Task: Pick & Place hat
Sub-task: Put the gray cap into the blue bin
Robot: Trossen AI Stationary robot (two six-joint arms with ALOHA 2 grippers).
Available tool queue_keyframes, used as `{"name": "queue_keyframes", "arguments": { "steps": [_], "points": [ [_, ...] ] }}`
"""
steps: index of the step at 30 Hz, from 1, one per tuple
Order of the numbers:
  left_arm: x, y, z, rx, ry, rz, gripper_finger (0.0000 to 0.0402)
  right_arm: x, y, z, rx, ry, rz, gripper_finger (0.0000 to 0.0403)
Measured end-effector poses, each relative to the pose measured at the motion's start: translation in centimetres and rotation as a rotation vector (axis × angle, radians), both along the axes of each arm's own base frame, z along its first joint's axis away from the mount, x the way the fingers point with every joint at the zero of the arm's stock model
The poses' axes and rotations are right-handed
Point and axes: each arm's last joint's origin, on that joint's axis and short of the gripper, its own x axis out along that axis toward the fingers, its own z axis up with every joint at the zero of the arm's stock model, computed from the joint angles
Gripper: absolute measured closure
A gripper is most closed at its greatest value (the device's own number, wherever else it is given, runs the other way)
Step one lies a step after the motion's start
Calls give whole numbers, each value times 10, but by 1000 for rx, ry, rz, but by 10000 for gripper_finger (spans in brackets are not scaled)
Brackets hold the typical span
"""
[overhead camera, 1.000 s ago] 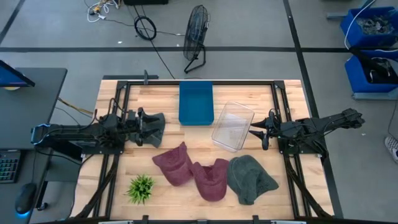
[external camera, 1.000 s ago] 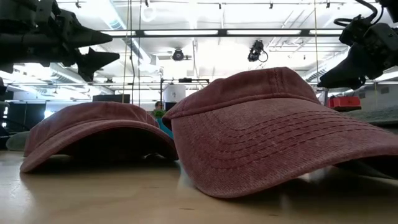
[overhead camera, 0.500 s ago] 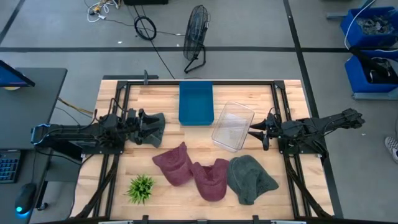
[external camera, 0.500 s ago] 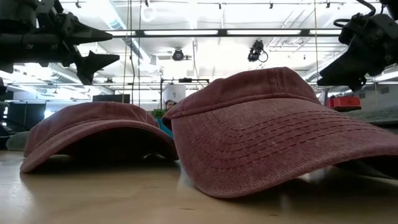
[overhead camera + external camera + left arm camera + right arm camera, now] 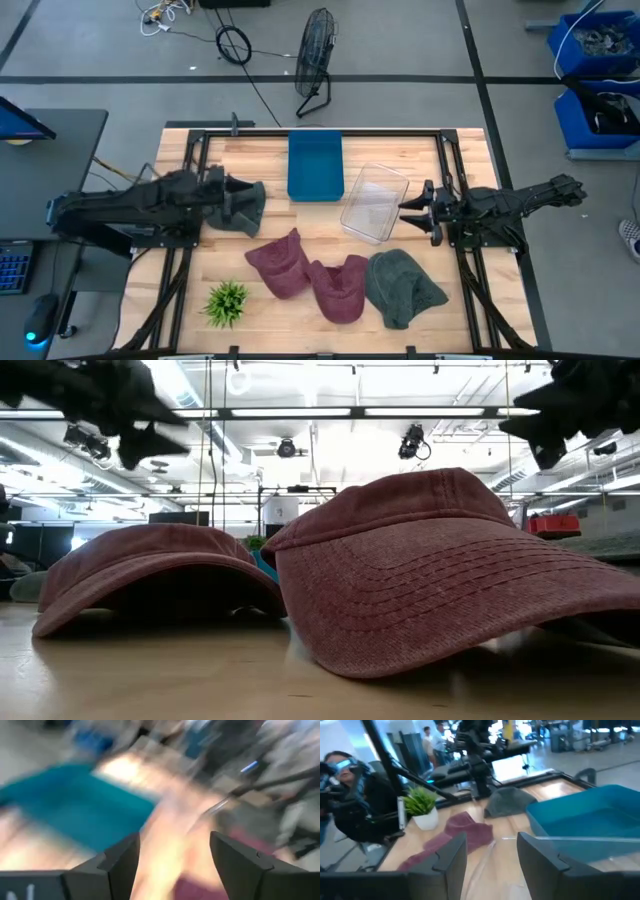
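Note:
Two maroon caps (image 5: 278, 262) (image 5: 340, 288) lie brim-down on the wooden table's near half, large in the low view (image 5: 150, 575) (image 5: 450, 570). A grey-green hat (image 5: 400, 287) lies to their right. A dark grey hat (image 5: 250, 205) rests on the table's left part, just under my left gripper (image 5: 226, 190), which is open and raised (image 5: 150, 440); its wrist view is blurred (image 5: 172, 865). My right gripper (image 5: 408, 208) is open, hovering beside the clear container (image 5: 375, 203), high in the low view (image 5: 540, 430) (image 5: 492, 860).
A blue tray (image 5: 315, 165) sits at the table's far middle, with the clear container to its right. A small potted plant (image 5: 227, 302) stands near the near-left corner. The black frame rails (image 5: 445, 170) border the table. People show in the room beyond (image 5: 340, 775).
My right gripper has risen, as the low view shows. My left arm has turned over the dark grey hat, moving fast enough that its wrist view is blurred. My right gripper has shifted a little toward the clear container. The hats have stayed where they were.

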Motion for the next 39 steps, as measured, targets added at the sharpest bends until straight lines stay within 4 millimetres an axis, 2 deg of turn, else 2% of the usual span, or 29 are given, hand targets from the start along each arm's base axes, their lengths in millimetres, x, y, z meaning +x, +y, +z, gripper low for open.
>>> {"name": "queue_keyframes", "arguments": {
  "steps": [3,8,16,22,28,39],
  "points": [
    [2,1,10,-110,179,81,170,0,0,-1,13,10,5,227],
    [11,3,15,-247,293,186,183,0,0,-4,42,37,3,227],
    [18,9,-12,-232,553,418,186,0,0,-4,36,38,4,227],
    [22,11,-25,-265,636,560,186,0,0,-5,31,56,3,227],
    [23,11,-39,-270,783,650,186,-1,0,-12,15,120,1,227],
    [45,14,-63,-291,860,717,186,-2,0,-16,4,162,-1,227]
  ]
}}
